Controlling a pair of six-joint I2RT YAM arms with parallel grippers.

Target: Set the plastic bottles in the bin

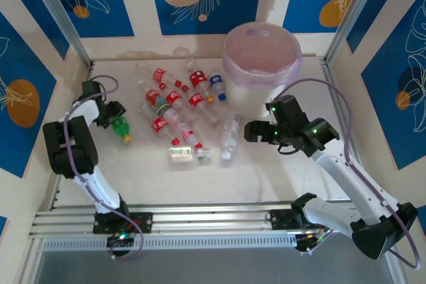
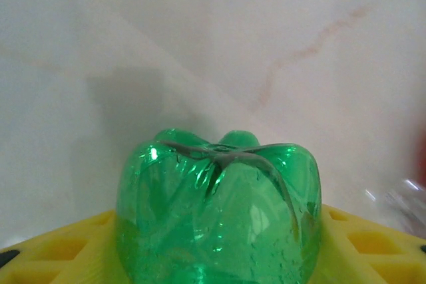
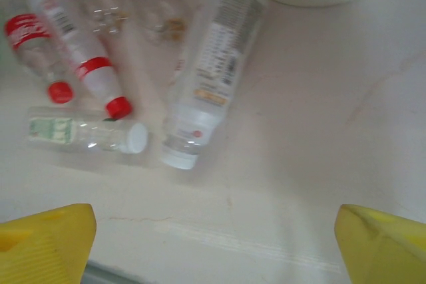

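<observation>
The bin (image 1: 259,88) stands at the far right of the table (image 1: 200,184). I cannot spot a bottle in its pink bag, so I think the job is near its start. Most of the plastic bottles (image 1: 176,101) lie in a heap in the middle, just left of the bin. The left gripper (image 1: 112,115) has its jaws closed on the green bottle (image 2: 219,211), out by the left wall (image 1: 26,98) and apart from the heap. I cannot tell if that bottle is off the table yet. The right gripper (image 3: 213,244) hangs with its jaws wide and nothing between them, near a white-capped bottle (image 3: 206,78) at the near right edge of the heap. So one bottle is grabbed, none look binned, and about a dozen are left to go. The left arm has little room, as the wall is close beside it. Its way to the bin goes right across the heap, so I think it must go high. The right arm has more room, with bare table in front and the bin near, though a metal post (image 1: 351,18) stands just beside the bin
</observation>
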